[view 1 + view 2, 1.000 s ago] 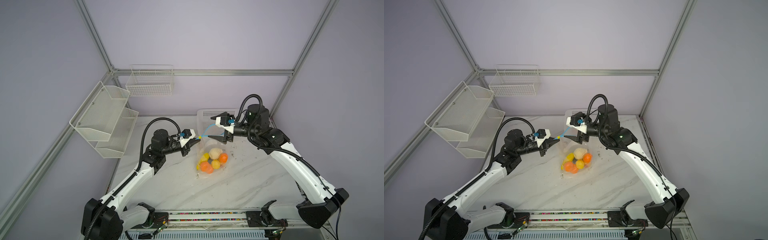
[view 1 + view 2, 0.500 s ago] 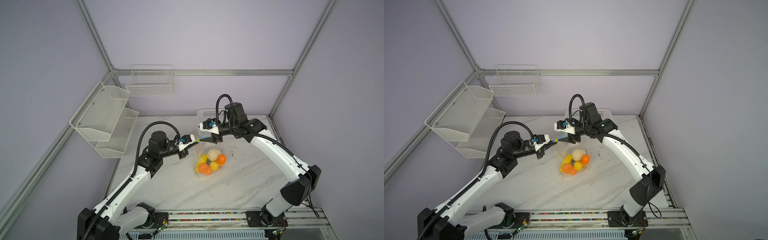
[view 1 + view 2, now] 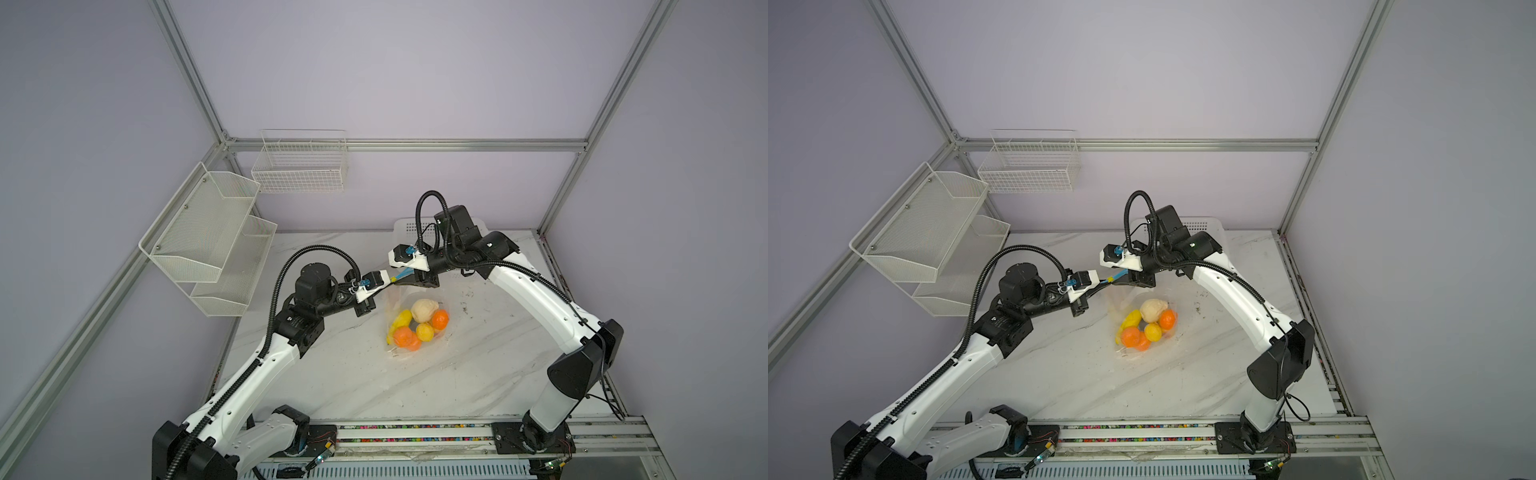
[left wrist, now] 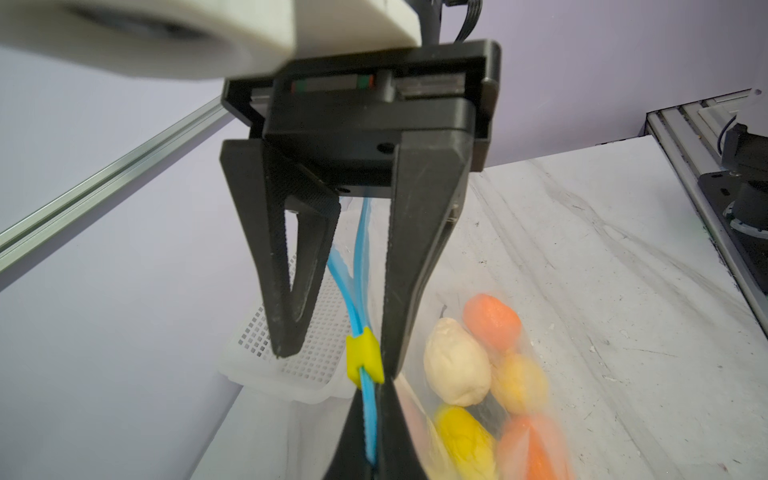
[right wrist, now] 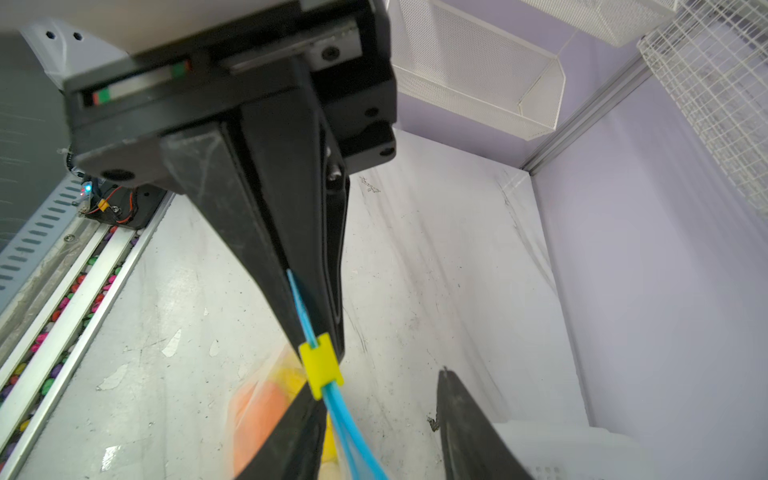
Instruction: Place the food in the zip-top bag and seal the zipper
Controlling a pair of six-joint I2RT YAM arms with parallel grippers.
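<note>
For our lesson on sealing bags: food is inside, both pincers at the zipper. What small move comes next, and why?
Probably close the right pincer on the yellow tab: its jaws stand apart astride the tab, the left pincer pinches the zipper just behind it, and past the tab the strip is split open.

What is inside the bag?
The bag holds a cream bulb, orange fruits, a long yellow piece and a round yellow fruit. Anything beneath that pile is covered.
</note>
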